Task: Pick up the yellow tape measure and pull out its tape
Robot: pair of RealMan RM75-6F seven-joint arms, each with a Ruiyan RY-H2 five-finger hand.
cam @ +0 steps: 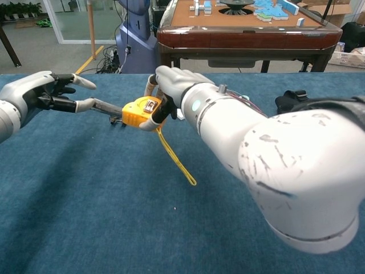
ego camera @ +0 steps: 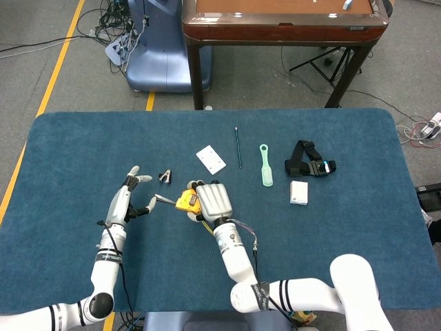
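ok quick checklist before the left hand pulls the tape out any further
1. Right hand holds the yellow tape measure off the table: ok.
2. Left hand hooks the tape end: ok, as far as the chest view shows.
3. Tape straight between the hands, no kink: ok.
4. Yellow strap hangs free below the case: ok.
5. Black clip sits close to the pull path: cannot tell if it is clear.

A blue-carpeted table point(ego camera: 83, 145) bears a white card point(ego camera: 211, 159), pen point(ego camera: 238, 147), brush point(ego camera: 266, 165) and strap point(ego camera: 308, 162).
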